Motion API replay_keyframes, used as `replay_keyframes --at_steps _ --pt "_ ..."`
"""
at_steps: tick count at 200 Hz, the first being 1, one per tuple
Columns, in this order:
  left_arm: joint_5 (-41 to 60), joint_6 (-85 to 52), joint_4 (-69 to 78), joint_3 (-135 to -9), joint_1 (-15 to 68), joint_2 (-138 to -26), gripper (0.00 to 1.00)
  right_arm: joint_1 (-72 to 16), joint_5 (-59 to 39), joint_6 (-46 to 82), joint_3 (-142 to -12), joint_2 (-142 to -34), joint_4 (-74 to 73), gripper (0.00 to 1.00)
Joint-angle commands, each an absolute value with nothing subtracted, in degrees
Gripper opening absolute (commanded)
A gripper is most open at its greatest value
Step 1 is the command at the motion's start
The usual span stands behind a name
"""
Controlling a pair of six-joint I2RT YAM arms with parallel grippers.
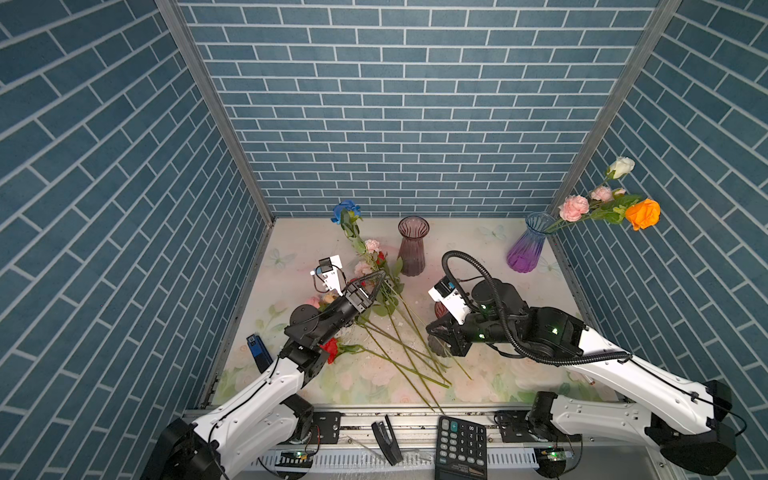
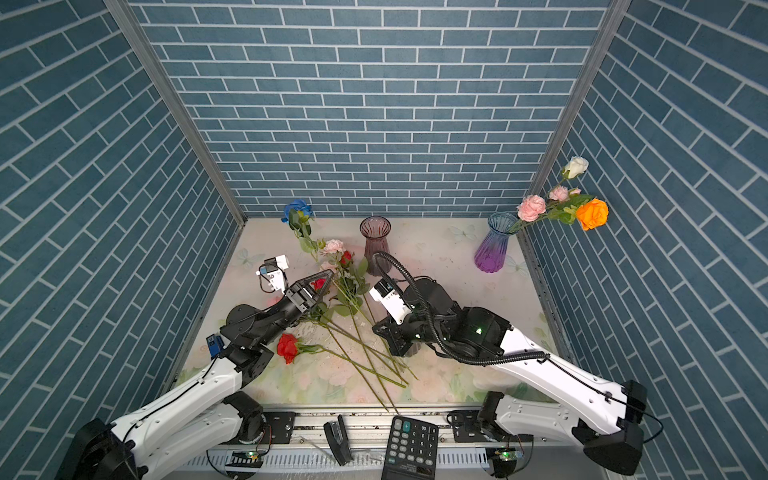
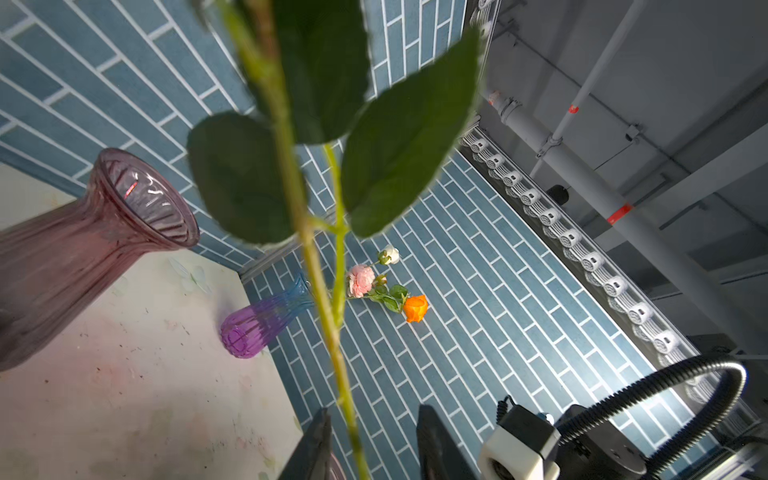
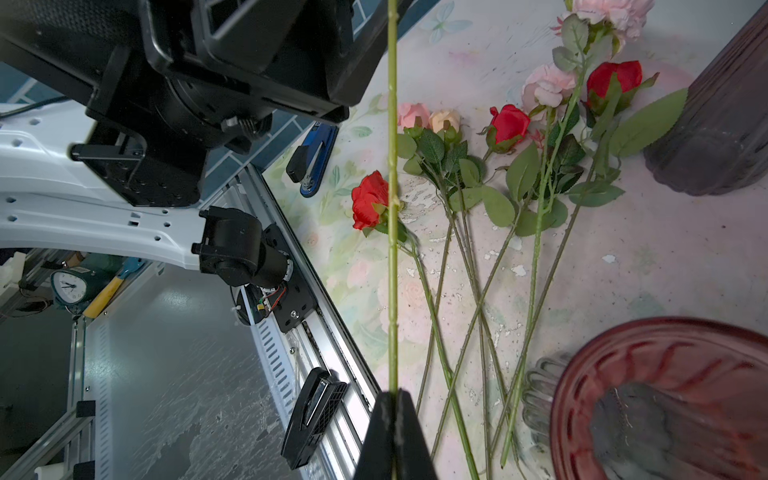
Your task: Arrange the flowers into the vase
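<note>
Loose flowers (image 4: 496, 205) lie in front of mauve vase (image 1: 412, 249). Also in front: right gripper (image 4: 392, 399), fingers pinched on blue rose (image 1: 345, 209) stem. Left of mauve vase: left gripper (image 3: 372, 415), fingers spread around same stem. Far right of it: purple vase (image 1: 525, 245) with white, pink, orange blooms.

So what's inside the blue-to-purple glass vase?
A white rose, pink blooms and an orange rose stand in it, leaning out. The vase's tinted glass hides their lower ends.
</note>
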State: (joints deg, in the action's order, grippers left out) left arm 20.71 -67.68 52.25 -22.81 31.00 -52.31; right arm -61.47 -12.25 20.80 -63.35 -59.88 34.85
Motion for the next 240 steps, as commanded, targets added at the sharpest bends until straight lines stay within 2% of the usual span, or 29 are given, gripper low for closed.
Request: replay_keyframes --at_steps 1,38,44,61,70,86,108,122,140,184,240 --pt "21.4 -67.9 56.3 -23.8 30.9 -53.5 0.27 -61.5 -13.4 22.5 -62.3 -58.7 35.0 0.00" --pt "21.9 -68.1 56.0 -24.2 30.9 -53.8 0.00 -61.5 -11.8 22.5 -62.1 -57.5 36.3 0.00" --pt "22.1 -68.1 55.0 -24.4 30.9 -53.6 0.00 -61.5 -10.9 22.5 -62.3 -57.4 36.7 0.00" --pt "22.9 -67.6 52.3 -25.6 31.0 -53.0 0.00 -61.4 -7.4 22.4 -63.4 -56.4 38.8 0.22" --pt "23.7 -67.0 50.9 -26.8 31.0 -52.7 0.00 -61.4 -5.5 22.4 -63.9 -55.5 40.0 0.29" --pt "25.6 -63.7 46.5 -31.4 32.9 -52.4 0.00 -60.5 -1.8 22.2 -64.1 -53.1 41.7 0.34" --pt "24.9 -48.0 31.5 -42.8 39.8 -52.5 0.00 -57.8 6.9 23.5 -63.6 -48.5 45.9 0.35" --pt "22.1 -36.9 24.1 -49.9 45.5 -53.8 0.00 -55.6 14.2 25.5 -62.6 -44.4 48.8 0.42" --pt "20.5 -27.3 21.7 -57.4 50.2 -56.9 0.00 -52.4 21.5 28.1 -60.8 -38.8 51.5 0.50" --pt "24.6 -18.4 17.8 -72.3 50.7 -67.5 0.00 -51.3 27.3 31.8 -57.7 -29.8 55.8 0.50" --pt "22.0 -9.2 15.4 -76.5 50.7 -75.8 0.00 -51.3 27.2 33.5 -55.9 -26.5 57.6 0.48"
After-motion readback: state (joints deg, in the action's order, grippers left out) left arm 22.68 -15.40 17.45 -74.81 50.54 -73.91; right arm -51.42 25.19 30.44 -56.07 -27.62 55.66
